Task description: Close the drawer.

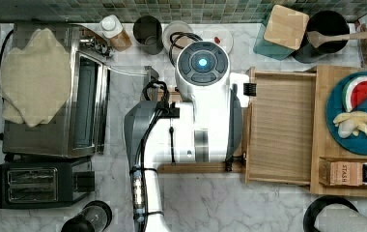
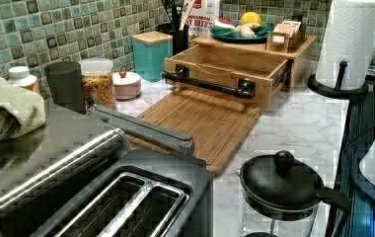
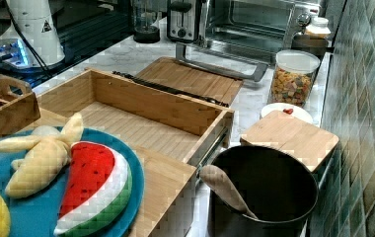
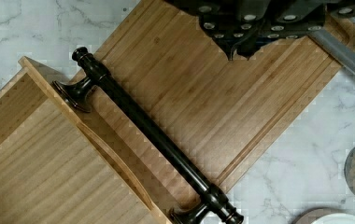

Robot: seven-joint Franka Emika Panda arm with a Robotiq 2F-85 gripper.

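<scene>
1. While the drawer [image 1: 280,130] stands pulled out of the wooden stand [image 1: 322,140] bearing the blue plate [image 1: 338,123], its dark bar handle [image 4: 152,140] hangs over the bamboo cutting board [image 4: 222,102] on the marble table [image 2: 299,123].
2. The gripper [image 4: 243,35] hovers above the cutting board, near the handle and apart from it; whether the jaws are apart or together, I cannot tell.
3. In the top view, the white arm [image 1: 203,111] sits at the drawer's left.
</scene>
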